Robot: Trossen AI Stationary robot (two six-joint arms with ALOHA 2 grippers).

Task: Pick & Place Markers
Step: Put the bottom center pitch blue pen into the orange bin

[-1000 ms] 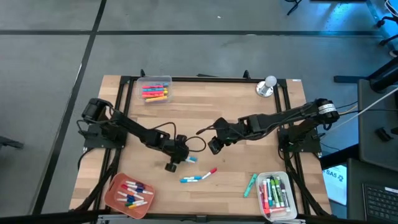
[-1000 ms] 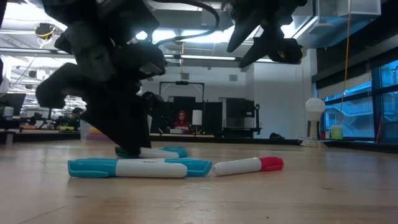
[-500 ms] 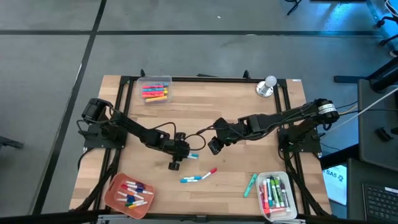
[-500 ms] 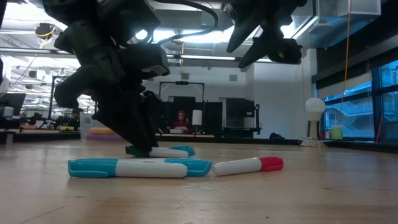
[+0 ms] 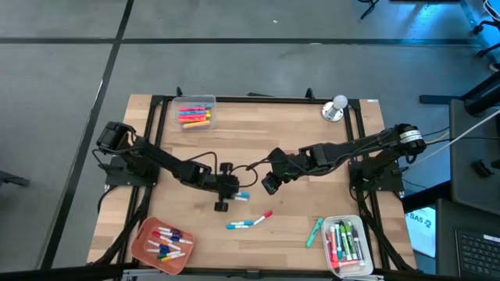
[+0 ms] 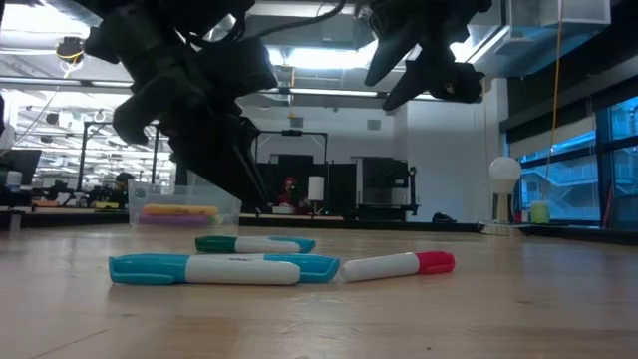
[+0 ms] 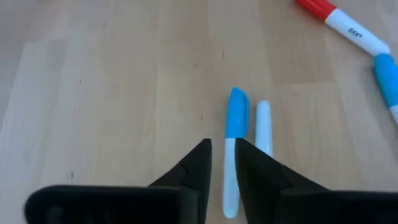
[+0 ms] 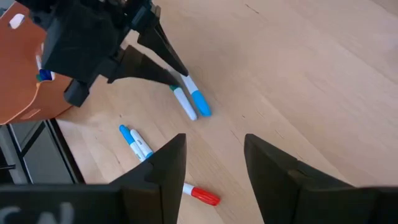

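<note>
While the left gripper [image 7: 222, 163] reaches low over mid-worktop [image 5: 258, 133], its fingers [image 7: 193, 167] stand narrowly parted astride a blue-capped marker [image 7: 234, 149] lying flat, not gripped. Raised just beside it, the right gripper [image 8: 211, 163] hangs half open and empty.

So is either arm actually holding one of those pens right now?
Nothing, it seems. The blue-capped marker lies flat on the table under the fingers of the left gripper; the right gripper hangs empty.
</note>
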